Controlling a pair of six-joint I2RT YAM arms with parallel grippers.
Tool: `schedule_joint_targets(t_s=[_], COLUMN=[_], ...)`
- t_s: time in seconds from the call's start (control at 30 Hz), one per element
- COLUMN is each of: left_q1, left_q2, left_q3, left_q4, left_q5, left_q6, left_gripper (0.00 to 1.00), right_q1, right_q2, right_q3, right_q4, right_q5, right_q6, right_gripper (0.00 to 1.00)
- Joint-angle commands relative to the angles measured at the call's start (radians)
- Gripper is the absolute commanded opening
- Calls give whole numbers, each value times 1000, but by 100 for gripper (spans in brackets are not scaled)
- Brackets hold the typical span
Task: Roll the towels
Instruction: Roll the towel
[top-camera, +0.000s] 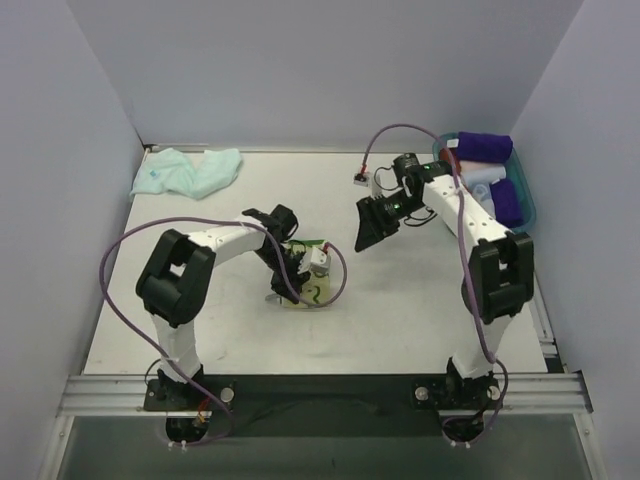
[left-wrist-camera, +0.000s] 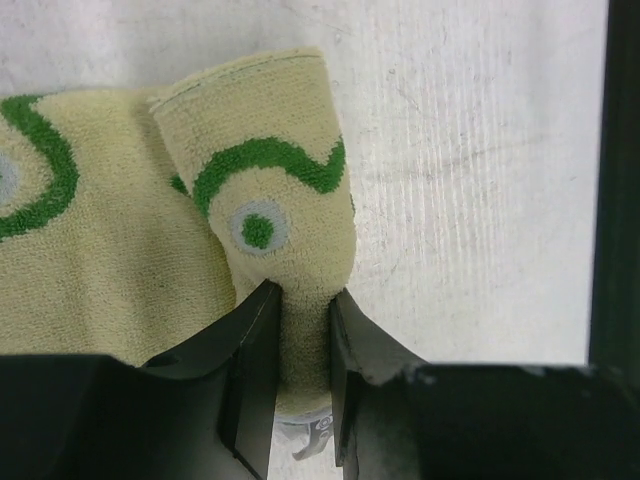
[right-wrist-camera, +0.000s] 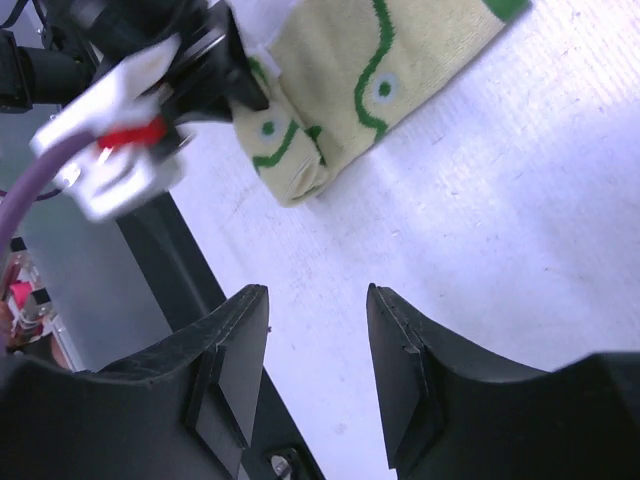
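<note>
Nearest the lens in its wrist view, left hand (left-wrist-camera: 302, 297): fingers pressed onto a raised fold of the yellow towel (left-wrist-camera: 120, 270), pinching it at lower centre of the frame. I judge the fold is gripped so it can be turned over the flat part to start a roll.

Same yellow towel, top view: centre of frame on the table (top-camera: 400, 320), part of it lying flat with the green squiggles up, not yet rolled.

Next out, mint towel (top-camera: 190, 172): crumpled heap, upper left, well apart, nothing touching it.

Then right hand (right-wrist-camera: 315, 292): fingers spread, holding nothing, hanging over bare table near the yellow towel. I read it as coming in to take hold of the yellow towel too.

Outermost, bin (top-camera: 527, 205): upper right, holding purple rolls (top-camera: 485, 148).
</note>
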Motion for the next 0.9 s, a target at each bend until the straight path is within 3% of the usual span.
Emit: schedule_joint_targets(t_s=[0.0, 0.27, 0.37, 0.47, 0.6, 0.63, 0.77, 0.87], left_q1=[69, 138, 141, 143, 144, 146, 151, 155], left_q2=[172, 468, 539, 591, 640, 655, 675, 668], left_q3=[99, 401, 490, 555, 604, 621, 636, 635], left_q4=[-247, -470, -534, -570, -614, -627, -659, -656], left_q5=[64, 107, 102, 104, 108, 112, 110, 122], left_q6=[32, 30, 38, 33, 33, 38, 49, 59], left_gripper=[5, 8, 8, 9, 12, 12, 14, 14], right_q1=[11, 97, 249, 407, 542, 591, 689, 746], right_q2=[-155, -450, -517, -542, -458, -441, -306, -231], right_q3=[-114, -374, -427, -455, -424, -424, -403, -438], right_q4=[77, 162, 190, 257, 303, 325, 426, 591], right_q5=[20, 102, 260, 424, 619, 653, 782, 859], right_q6=[19, -36, -58, -71, -117, -133, -193, -243], right_gripper=[44, 43, 44, 53, 60, 68, 66, 65])
